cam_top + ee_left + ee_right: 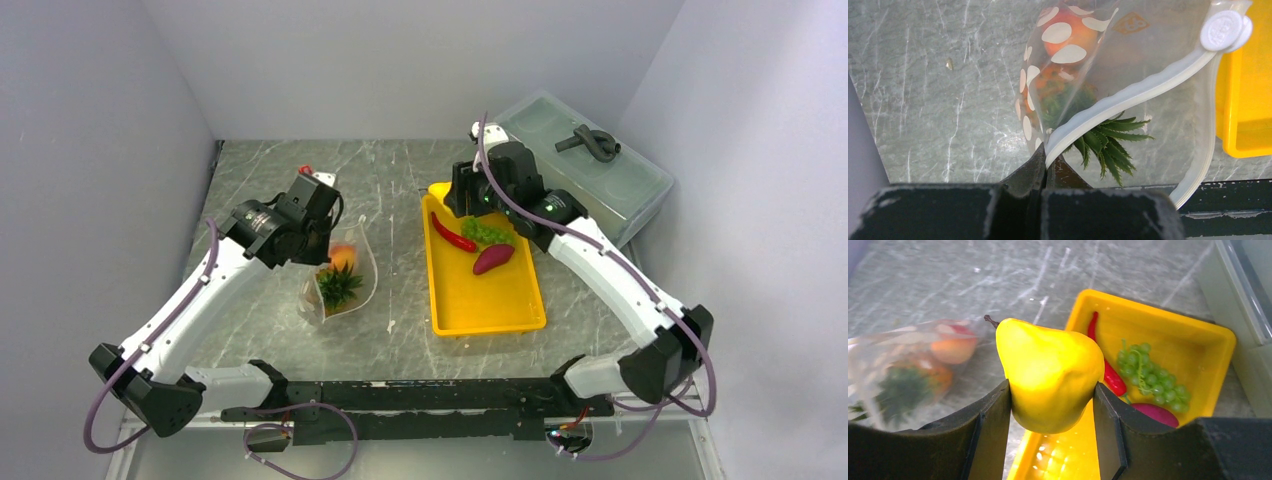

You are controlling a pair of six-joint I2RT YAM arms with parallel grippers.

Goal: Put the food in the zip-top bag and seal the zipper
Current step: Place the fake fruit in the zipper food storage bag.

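Two pieces of the food already lie inside the zip-top bag: the orange pineapple, with its green crown pointing toward the mouth, and the orange round fruit just beyond it. The bag sits on the counter left of the yellow tray, its mouth gaping upward. The left end effector is fully closed, pinching one lip of the mouth on the zipper, which looks to us like holding the bag open for loading. The right end effector has its jaws partly apart and clamped on the yellow pear, one finger on each side, and carries it in the air over the far end of the tray, well apart from the bag. Three pieces remain in the tray: the red chili pepper, the green grape bunch just beside it, and a purple piece whose kind we cannot make out. A grey-green lidded box stands at the far right and plays no part. We judge the task a little under halfway: the pear has yet to reach the bag, the tray pieces are untouched, and the zipper is unpressed along all we can see of it.
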